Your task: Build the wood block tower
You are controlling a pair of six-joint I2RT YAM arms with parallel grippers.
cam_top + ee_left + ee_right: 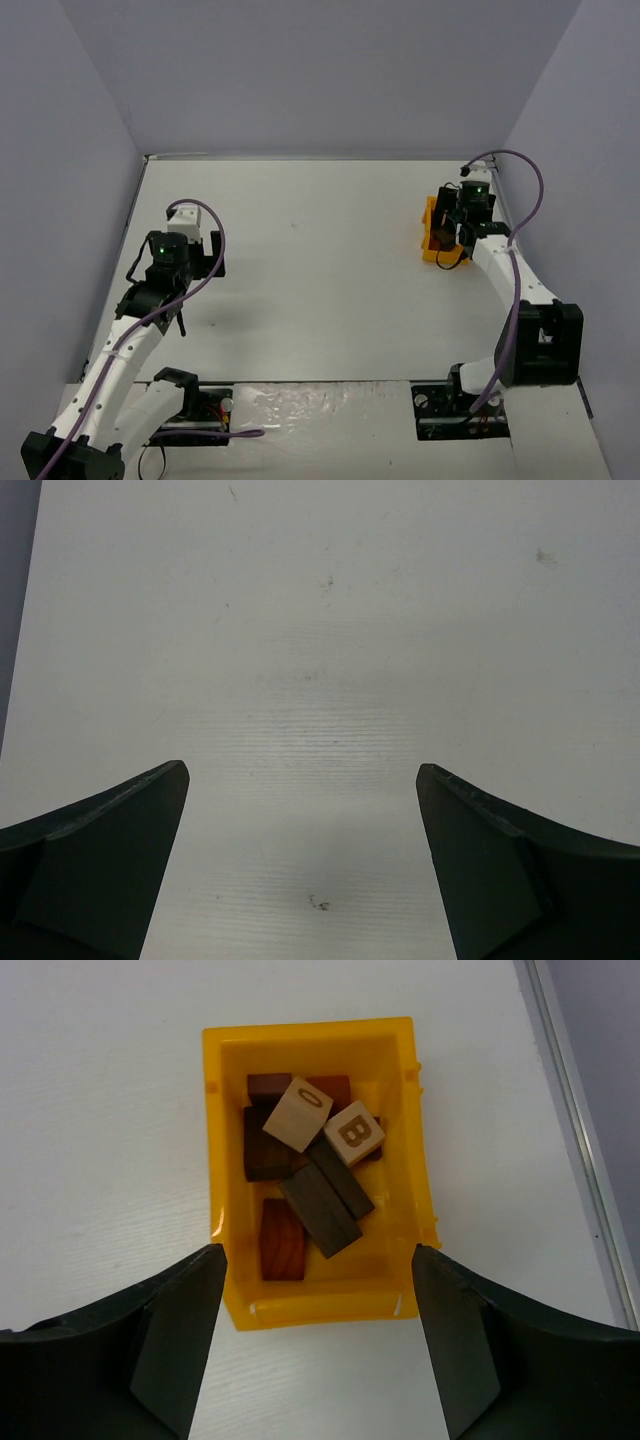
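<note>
Construction has yet to begin: no tower stands anywhere on the white table [320, 630], and every one of the wood blocks [310, 1175] in view lies jumbled inside the yellow bin [222, 1160] at the right of the overhead view, near the far right corner. So the whole job seems to remain, from lifting out a first piece to stacking. In the right wrist view the bin fills the centre of the frame, its long axis running top to bottom and its open mouth facing the camera. Two tan cubes [325, 1125] sit on top of the heap, lettered faces up. Beneath them two dark brown bars [322, 1210] lie side by side, long axes slanting from upper left to lower right. A reddish block [283, 1245] rests at the bin's lower left, its length running up and down the frame. The right gripper [318, 1280] hangs over the bin's near end, jaws apart and holding nothing. The left gripper [302, 790] gapes wide over bare table at the overhead view's left.
</note>
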